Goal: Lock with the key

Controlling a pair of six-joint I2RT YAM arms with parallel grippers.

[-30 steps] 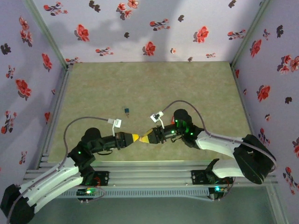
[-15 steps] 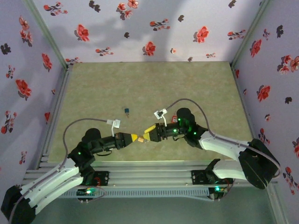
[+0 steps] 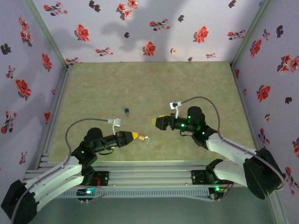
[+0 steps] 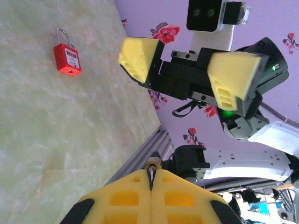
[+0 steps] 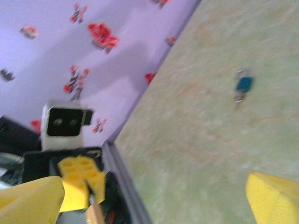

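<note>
The table's green mat (image 3: 140,88) sits inside flowered purple walls. Two arms reach over its near part, their grippers facing each other but apart.

The right gripper (image 4: 184,70) stands wide open, its two yellow pads spread with nothing between them. The left gripper (image 3: 136,136) is closed, its yellow fingers pressed together on one small brass-coloured piece (image 4: 153,165). I take this piece for a padlock, though it is too small to be sure. It sticks straight out of the fingertips along the gripper's own line, pointing towards the right gripper.

One red padlock (image 4: 67,58) lies on the mat beside the open right gripper, touching neither gripper. In the left wrist view its long axis runs up and down. The metal shackle is at the top, tipped slightly left, and the labelled body is below.

One blue padlock with a key (image 3: 126,111) in it lies alone on the mat farther from the arms, well apart from both grippers. In the right wrist view its metal shackle is uppermost and its key points down and left.
</note>
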